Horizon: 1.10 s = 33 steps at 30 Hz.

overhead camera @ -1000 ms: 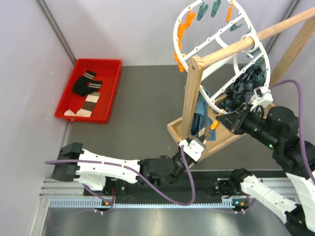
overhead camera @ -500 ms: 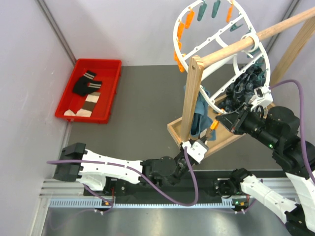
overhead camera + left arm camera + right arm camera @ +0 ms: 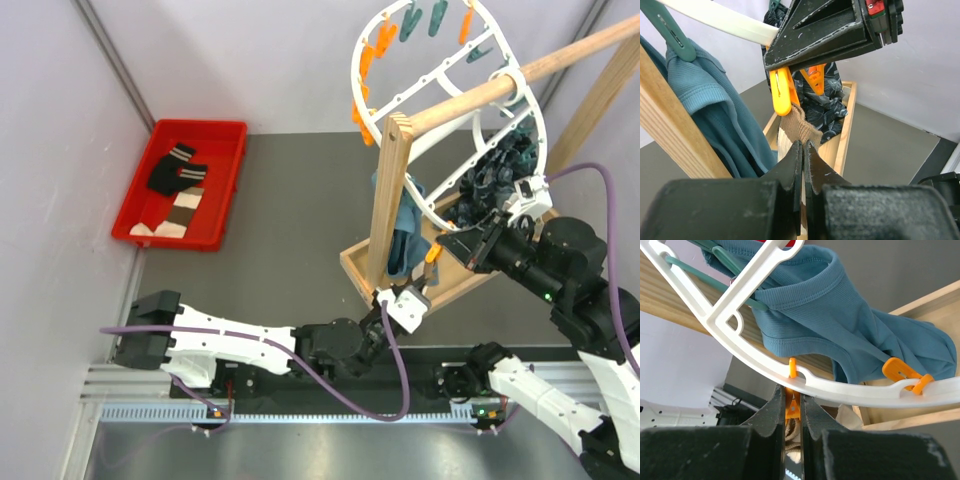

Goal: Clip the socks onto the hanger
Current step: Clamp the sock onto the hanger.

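Note:
The white oval hanger (image 3: 365, 60) hangs tilted on the wooden pole, and its rim (image 3: 840, 387) passes just above my right gripper (image 3: 792, 392). That gripper is shut on an orange peg (image 3: 792, 410) under the rim. A brown and cream sock (image 3: 800, 127) hangs at that peg (image 3: 781, 95), its cuff at the peg's tip. My left gripper (image 3: 804, 144) is shut on the sock just below the cuff. From above, the left gripper (image 3: 405, 300) sits under the peg (image 3: 433, 255). Two more socks, one black (image 3: 175, 172) and one banded brown (image 3: 180, 212), lie far left.
A red tray (image 3: 225, 190) holds the loose socks at the back left. The wooden rack's post (image 3: 390, 200) and base box (image 3: 470, 280) stand beside both grippers. A teal garment (image 3: 405, 235) and a dark patterned one (image 3: 495, 170) hang from the hanger.
My left arm has stretched a little to the right, bringing its gripper and the sock closer under the peg. The right arm has stayed still.

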Tool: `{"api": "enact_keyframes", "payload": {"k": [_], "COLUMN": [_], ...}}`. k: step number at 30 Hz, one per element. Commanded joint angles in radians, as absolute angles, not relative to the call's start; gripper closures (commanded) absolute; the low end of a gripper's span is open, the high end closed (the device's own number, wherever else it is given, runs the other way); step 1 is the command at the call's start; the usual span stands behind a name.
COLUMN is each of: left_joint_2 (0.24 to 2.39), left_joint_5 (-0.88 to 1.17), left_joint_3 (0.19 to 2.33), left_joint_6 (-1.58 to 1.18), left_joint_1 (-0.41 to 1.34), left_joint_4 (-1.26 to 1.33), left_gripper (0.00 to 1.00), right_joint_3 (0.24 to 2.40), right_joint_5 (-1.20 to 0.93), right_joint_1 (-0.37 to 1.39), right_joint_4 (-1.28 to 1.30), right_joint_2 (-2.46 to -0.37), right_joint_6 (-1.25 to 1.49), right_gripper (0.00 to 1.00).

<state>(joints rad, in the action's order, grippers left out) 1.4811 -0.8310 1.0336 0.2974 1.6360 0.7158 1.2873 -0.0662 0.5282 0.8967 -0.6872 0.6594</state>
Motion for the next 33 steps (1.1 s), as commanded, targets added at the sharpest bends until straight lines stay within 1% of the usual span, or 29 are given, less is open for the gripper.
{"api": "enact_keyframes", "payload": {"k": [1, 11, 17, 20, 21, 22, 27, 29, 30, 32, 33], "left_joint_2": [1.491, 1.543, 1.552, 1.554, 1.552, 1.552, 1.555, 1.552, 1.549, 1.546, 1.545], "left_joint_5": [-0.839, -0.936, -0.937, -0.939, -0.937, -0.936, -0.933, -0.930, -0.930, -0.931, -0.933], "left_joint_3": [1.089, 1.132, 1.140, 1.138, 1.140, 1.140, 1.146, 1.146, 1.144, 1.144, 1.143], "left_joint_6": [0.336, 0.425, 0.436, 0.431, 0.430, 0.428, 0.425, 0.419, 0.410, 0.402, 0.394], "left_joint_1": [1.638, 1.637, 1.637, 1.637, 1.635, 1.635, 1.635, 1.635, 1.635, 1.632, 1.631], "left_joint_4": [0.804, 0.868, 0.868, 0.868, 0.868, 0.867, 0.861, 0.854, 0.850, 0.832, 0.825], "left_gripper": [1.00, 1.00, 1.00, 1.00, 1.00, 1.00, 1.00, 1.00, 1.00, 1.00, 1.00], "right_joint_3": [1.272, 1.278, 1.278, 1.279, 1.279, 1.279, 1.278, 1.278, 1.284, 1.293, 1.305], "right_joint_5": [-0.121, -0.118, -0.124, -0.126, -0.124, -0.124, -0.127, -0.121, -0.120, -0.098, -0.092], "right_joint_1": [0.540, 0.541, 0.540, 0.541, 0.540, 0.540, 0.541, 0.541, 0.540, 0.538, 0.540], "right_joint_4": [0.865, 0.876, 0.876, 0.874, 0.874, 0.873, 0.873, 0.876, 0.879, 0.894, 0.900], "right_joint_2": [-0.683, -0.672, -0.669, -0.667, -0.667, -0.666, -0.669, -0.670, -0.672, -0.672, -0.673], "right_joint_6": [0.670, 0.666, 0.663, 0.663, 0.661, 0.660, 0.654, 0.649, 0.641, 0.631, 0.614], "right_gripper": [1.00, 1.00, 1.00, 0.89, 0.80, 0.76, 0.60, 0.56, 0.51, 0.44, 0.36]}}
